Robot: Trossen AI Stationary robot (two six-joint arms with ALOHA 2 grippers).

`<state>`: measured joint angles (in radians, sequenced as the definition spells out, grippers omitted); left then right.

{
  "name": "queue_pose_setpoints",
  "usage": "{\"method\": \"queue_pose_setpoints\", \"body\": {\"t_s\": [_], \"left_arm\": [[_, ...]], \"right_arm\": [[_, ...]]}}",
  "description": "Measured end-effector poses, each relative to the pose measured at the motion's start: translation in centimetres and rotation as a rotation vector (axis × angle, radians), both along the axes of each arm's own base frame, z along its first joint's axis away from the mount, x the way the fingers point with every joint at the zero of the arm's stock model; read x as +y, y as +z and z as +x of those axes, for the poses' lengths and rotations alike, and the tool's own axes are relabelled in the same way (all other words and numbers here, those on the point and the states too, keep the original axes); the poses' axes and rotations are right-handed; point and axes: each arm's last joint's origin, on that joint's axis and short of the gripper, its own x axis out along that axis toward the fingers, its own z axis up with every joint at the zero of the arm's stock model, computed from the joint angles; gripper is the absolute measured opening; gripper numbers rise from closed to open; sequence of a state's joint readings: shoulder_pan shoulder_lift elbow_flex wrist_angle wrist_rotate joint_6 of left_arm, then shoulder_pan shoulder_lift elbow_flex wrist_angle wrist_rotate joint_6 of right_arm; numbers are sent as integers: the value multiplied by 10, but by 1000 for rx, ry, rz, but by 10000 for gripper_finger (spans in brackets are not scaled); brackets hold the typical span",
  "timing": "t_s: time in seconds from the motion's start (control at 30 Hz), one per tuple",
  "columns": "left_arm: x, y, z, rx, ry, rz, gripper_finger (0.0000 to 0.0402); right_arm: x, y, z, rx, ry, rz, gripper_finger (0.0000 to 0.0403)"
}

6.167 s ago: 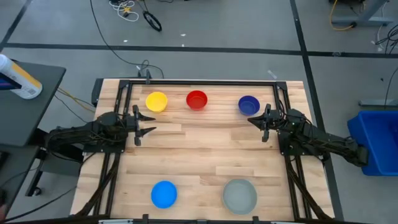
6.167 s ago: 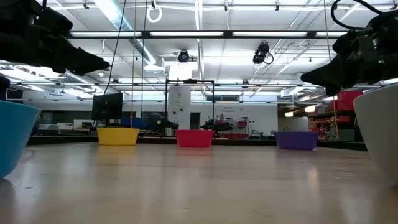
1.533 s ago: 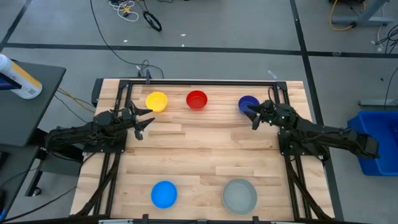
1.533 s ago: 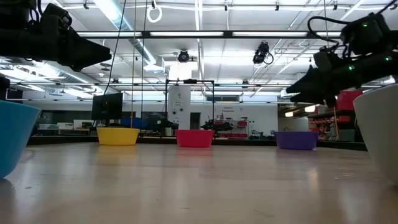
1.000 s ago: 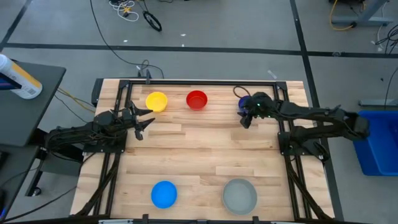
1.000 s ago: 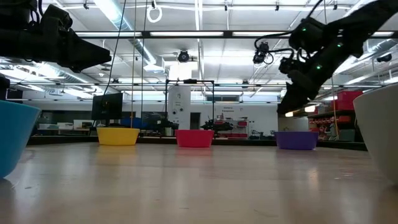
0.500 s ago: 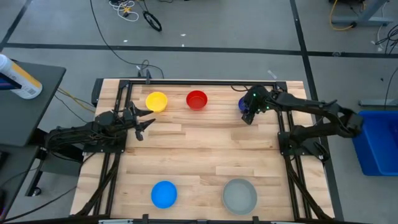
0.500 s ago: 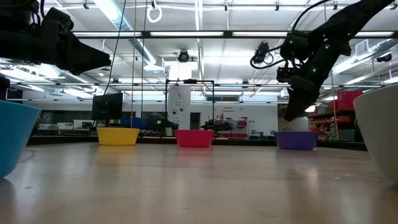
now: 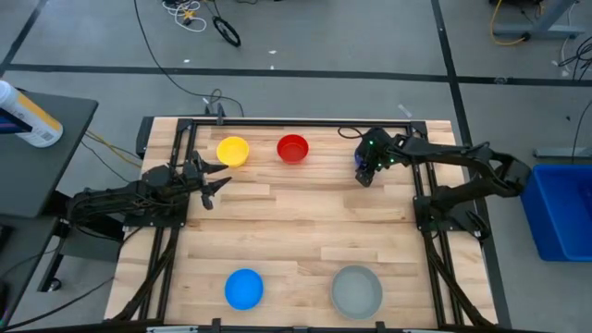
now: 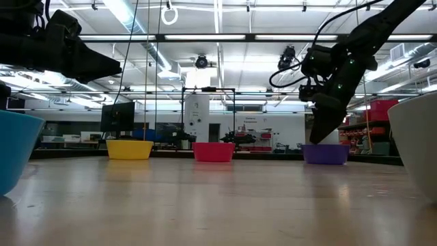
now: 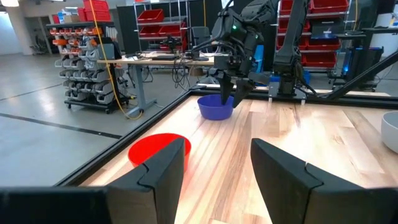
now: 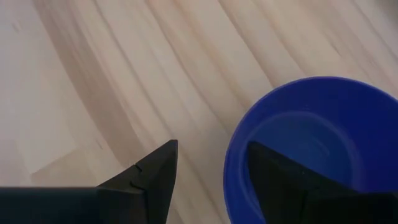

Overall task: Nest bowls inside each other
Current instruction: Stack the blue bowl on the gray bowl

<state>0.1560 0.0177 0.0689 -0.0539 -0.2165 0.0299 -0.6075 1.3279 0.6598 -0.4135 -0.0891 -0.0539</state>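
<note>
High view: five bowls stand mouth-up on the wooden table (image 9: pixel 305 222), and being round they have no long axis. Along the far edge sit the yellow bowl (image 9: pixel 232 151), the red bowl (image 9: pixel 292 148) and the dark blue bowl (image 9: pixel 363 155), each apart from the next. Near the front edge sit the light blue bowl (image 9: pixel 244 289) and the larger grey bowl (image 9: pixel 357 289), well apart from the far row.

The right gripper (image 9: pixel 366 175) points steeply down at the dark blue bowl. In the right wrist view its fingers stand wide, one over the bowl's inside and the other over bare wood just outside the rim (image 12: pixel 231 155); whether they touch the rim cannot be told.

The left gripper (image 9: pixel 215 186) hovers above the table near the yellow bowl, its fingers spread and holding nothing.

The table top is pale wooden planks with a dark metal frame (image 9: pixel 296 121) along its edges. It stands on a grey floor crossed by dark lines, with loose cables (image 9: pixel 199 18) lying beyond the far edge. The low view looks into a large hall with ceiling lights and shelving; the left wrist view shows red bins (image 11: pixel 158 14) on racks.
</note>
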Motion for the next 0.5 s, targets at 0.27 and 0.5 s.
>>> {"method": "queue_pose_setpoints", "body": {"t_s": [0.27,0.5], "left_arm": [[0,-1,0,9,0,-2,192],[0,-1,0,3,0,-17,192]], "right_arm": [[-3,-5,0,25,2,1,197],[2,-18,-6,26,-10,12,190]]}}
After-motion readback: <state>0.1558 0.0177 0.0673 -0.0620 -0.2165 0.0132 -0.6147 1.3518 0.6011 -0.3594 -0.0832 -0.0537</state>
